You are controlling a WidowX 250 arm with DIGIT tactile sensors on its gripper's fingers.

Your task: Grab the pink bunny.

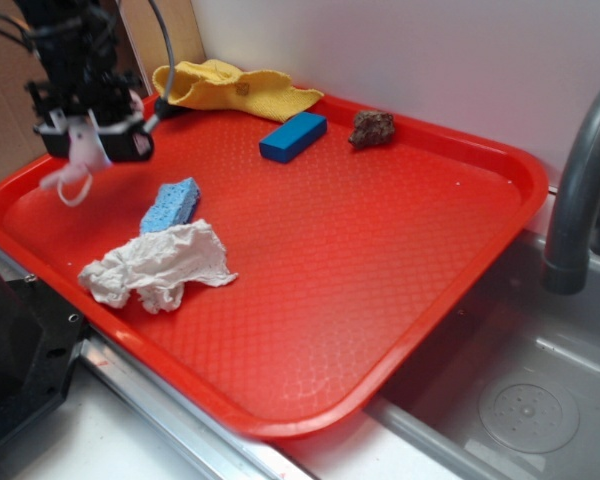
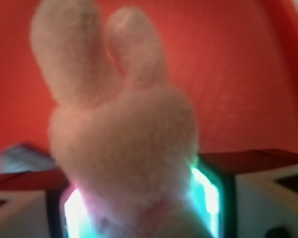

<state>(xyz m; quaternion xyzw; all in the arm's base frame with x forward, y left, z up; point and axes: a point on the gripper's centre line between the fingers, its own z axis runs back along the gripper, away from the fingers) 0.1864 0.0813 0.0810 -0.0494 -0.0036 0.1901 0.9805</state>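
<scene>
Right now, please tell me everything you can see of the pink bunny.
The pink bunny is a small, pale-pink plush toy with a fuzzy surface. Two short rounded ears stand side by side above a rounder body. The hand is shut on it and holds it above the far left corner of the red tray, clear of the surface. A thin white cord loop hangs below it. Its face cannot be seen.

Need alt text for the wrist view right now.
A blurry pink bunny fills the wrist view, ears pointing up, held between the fingers at the bottom edge. Behind it lies the red tray, with a bit of blue sponge at left.
</scene>
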